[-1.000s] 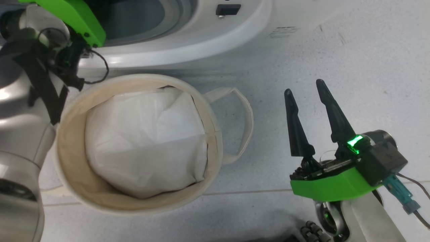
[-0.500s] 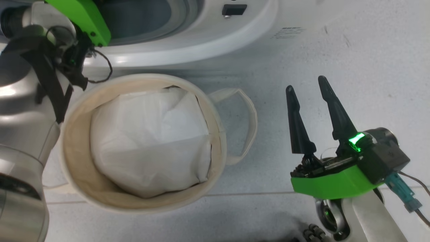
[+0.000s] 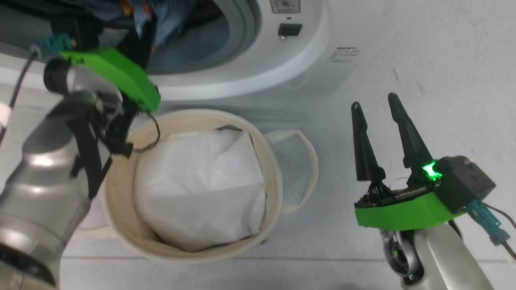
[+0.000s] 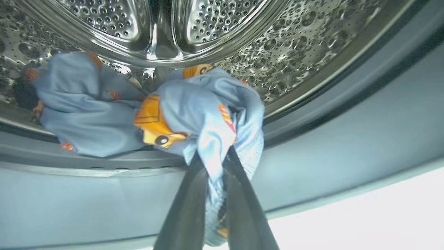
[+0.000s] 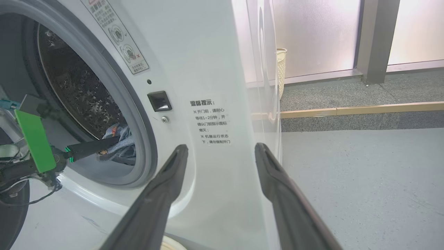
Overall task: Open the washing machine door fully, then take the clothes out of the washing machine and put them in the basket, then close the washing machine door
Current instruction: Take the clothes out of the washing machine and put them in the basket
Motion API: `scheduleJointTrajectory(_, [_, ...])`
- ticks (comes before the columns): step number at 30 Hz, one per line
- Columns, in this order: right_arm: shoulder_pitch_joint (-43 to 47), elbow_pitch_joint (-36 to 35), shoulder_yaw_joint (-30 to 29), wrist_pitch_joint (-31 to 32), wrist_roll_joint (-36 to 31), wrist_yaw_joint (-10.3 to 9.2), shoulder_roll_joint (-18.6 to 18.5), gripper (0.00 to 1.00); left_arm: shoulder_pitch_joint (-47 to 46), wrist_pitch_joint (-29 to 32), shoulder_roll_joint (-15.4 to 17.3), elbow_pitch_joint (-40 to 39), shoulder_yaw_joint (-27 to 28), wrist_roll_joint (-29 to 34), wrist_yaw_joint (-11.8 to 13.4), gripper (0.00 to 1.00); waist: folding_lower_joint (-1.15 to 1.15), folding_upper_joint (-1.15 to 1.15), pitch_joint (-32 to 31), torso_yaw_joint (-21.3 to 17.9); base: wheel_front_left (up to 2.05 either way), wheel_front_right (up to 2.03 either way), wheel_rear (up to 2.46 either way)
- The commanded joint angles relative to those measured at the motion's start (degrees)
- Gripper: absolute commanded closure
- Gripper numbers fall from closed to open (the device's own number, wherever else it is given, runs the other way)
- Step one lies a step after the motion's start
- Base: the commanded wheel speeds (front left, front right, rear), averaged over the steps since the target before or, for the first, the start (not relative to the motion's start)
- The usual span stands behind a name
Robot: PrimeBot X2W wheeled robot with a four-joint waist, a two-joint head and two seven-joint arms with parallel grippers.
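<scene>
The white washing machine [image 3: 258, 68] stands open, and its dark door shows at the lower left edge of the right wrist view. My left gripper [image 4: 213, 158] is shut on a bunch of the light blue printed clothes [image 4: 197, 104] at the grey rim of the drum mouth; more of the fabric [image 4: 79, 107] lies behind it in the steel drum. In the right wrist view the left gripper [image 5: 104, 144] holds the clothes [image 5: 123, 144] at the mouth's lower edge. The cream basket [image 3: 119, 197] with its white liner [image 3: 201, 185] sits on the floor right below the mouth. My right gripper [image 3: 375, 108] hangs open to the right of the basket.
The basket's looped handle [image 3: 306, 169] points toward the right gripper. The pale grey floor [image 3: 443, 60] spreads to the right of the machine. A pale woven bin [image 5: 281, 69] stands far behind by a frosted glass wall, beyond a low wooden step [image 5: 364, 109].
The head camera has tilted up, showing more of the drum mouth. The left gripper has closed on clothes at the drum mouth. The right gripper has kept its place.
</scene>
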Motion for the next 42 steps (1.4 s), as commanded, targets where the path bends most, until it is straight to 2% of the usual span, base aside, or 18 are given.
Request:
scheduleJointTrajectory(1, [1.74,-1.12,0.88,-0.29,0.87,0.06,-0.41,0.0,0.49,-1.19,3.82,-2.76,0.67,-0.96,0.11,1.0,0.0,0.0,-3.12,1.44,0.0,0.0,0.0])
scheduleJointTrajectory(7, [2.26,0.57,0.54,-0.29,3.06,0.06,-1.5,0.0,5.42,-3.6,7.69,-9.7,-0.65,-2.7,0.11,1.0,0.0,0.0,-7.94,2.68,0.0,0.0,0.0])
scheduleJointTrajectory(13, [2.77,2.15,0.39,-0.29,5.46,0.06,-2.81,0.0,12.15,-5.2,13.82,-19.25,0.54,-3.61,0.15,1.0,0.0,0.0,-14.1,3.31,0.0,0.0,0.0])
scheduleJointTrajectory(15, [3.11,2.76,0.44,-0.29,6.36,0.06,-3.3,0.0,14.56,-5.4,15.72,-22.9,1.45,-3.77,0.86,1.0,0.0,0.0,-16.3,3.6,0.0,0.0,0.0])
scheduleJointTrajectory(20, [4.19,4.01,0.28,-0.29,8.49,0.06,-4.67,0.0,20.72,-5.42,20.49,-33.96,3.32,-5.21,4.4,1.0,0.0,0.0,-21.2,4.62,0.0,0.0,0.0])
scheduleJointTrajectory(24, [5.36,4.61,-0.48,-0.29,9.8,0.06,-5.66,0.0,24.84,-3.83,24.72,-44.48,4.01,-6.24,8.32,1.0,0.0,0.0,-23.93,5.87,0.0,0.0,0.0])
scheduleJointTrajectory(33, [6.82,4.12,-1.37,-0.29,11.09,0.06,-6.78,0.0,26.21,0.37,32.71,-68.84,8.74,-8.54,17.65,1.0,0.0,0.0,-26.67,8.03,0.0,0.0,0.0])
scheduleJointTrajectory(35, [6.87,4.16,-1.18,-0.29,11.22,0.06,-6.88,0.0,27.07,1.01,33.74,-72.09,9.33,-9.19,19.52,1.0,0.0,0.0,-26.78,8.14,0.0,0.0,0.0])
scheduleJointTrajectory(38, [6.84,4.12,-1.04,-0.29,11.34,0.06,-6.94,0.0,29.55,1.37,34.14,-74.42,8.88,-10.33,20.93,1.0,0.0,0.0,-26.58,8.07,0.0,0.0,0.0])
scheduleJointTrajectory(42, [6.65,4.49,-0.53,-0.29,11.3,0.06,-6.98,0.0,34.36,0.37,32.36,-72.39,5.97,-11.12,20.75,1.0,0.0,0.0,-26.04,7.48,0.0,0.0,0.0])
